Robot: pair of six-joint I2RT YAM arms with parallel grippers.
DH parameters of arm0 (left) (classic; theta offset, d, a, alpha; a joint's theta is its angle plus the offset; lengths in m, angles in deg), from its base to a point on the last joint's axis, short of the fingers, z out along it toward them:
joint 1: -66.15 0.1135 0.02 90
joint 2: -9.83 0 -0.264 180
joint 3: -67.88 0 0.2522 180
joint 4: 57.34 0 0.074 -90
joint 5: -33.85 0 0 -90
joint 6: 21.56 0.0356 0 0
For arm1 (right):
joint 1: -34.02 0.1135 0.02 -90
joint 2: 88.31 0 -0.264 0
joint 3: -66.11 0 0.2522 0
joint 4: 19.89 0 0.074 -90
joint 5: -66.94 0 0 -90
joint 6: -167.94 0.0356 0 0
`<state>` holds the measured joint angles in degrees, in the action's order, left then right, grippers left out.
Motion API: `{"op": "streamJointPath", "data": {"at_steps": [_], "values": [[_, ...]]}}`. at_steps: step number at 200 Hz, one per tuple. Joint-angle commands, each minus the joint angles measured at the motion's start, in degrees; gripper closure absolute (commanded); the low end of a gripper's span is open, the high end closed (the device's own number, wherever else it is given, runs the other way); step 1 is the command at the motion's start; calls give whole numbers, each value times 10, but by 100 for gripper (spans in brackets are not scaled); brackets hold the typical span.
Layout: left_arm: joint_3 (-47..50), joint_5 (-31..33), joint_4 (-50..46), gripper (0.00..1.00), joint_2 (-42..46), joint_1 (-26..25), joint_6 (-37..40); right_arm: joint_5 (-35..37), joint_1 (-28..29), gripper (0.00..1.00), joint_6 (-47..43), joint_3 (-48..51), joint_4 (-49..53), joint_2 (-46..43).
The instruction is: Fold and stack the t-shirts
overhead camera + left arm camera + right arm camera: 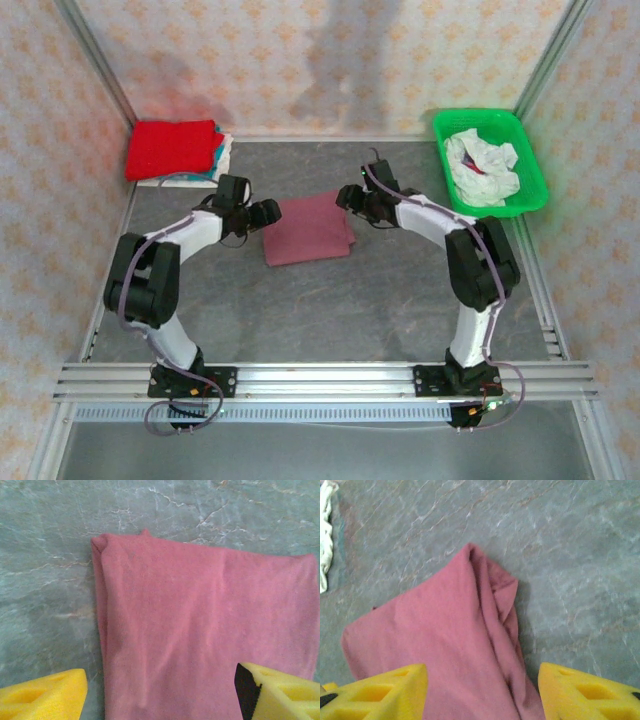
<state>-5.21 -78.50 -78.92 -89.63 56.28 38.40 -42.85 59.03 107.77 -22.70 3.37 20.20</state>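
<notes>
Left jaws and right jaws both stand wide, holding nothing, one over each end of the folded maroon t-shirt (308,228) in the middle of the desk (330,310). Its long axis runs left to right between them, slightly tilted; collar end cannot be told. The fold looks finished, so next it likely needs carrying to the red-topped stack (172,150) at far left.

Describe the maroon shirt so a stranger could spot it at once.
On the grey table, look to the middle. The maroon t-shirt lies there, folded into a flat rectangle. It lies alone, unlike the bright red shirt stacked far left or the white cloth in the green basket.
</notes>
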Motion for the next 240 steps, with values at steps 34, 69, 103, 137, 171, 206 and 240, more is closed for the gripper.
{"op": "streamJointPath", "data": {"at_steps": [34,69,103,137,171,206,240], "values": [[-18,-8,-23,21,-65,-15,-3,-45,3,35,-25,-14,17,52],[-26,-29,3,31,-91,-38,-14,-79,5,36,-17,4,-16,66],[-48,-45,31,45,-127,-69,-31,-101,6,37,7,20,-55,79],[-71,-54,45,57,-146,-95,-52,-109,9,39,20,23,-75,88],[-83,-52,43,60,-147,-107,-62,-110,10,40,29,30,-92,92],[-82,-32,32,82,-148,-103,-50,-113,9,40,37,39,-105,89],[-89,-6,0,100,-140,-76,-26,-111,2,40,38,55,-110,57]]}}
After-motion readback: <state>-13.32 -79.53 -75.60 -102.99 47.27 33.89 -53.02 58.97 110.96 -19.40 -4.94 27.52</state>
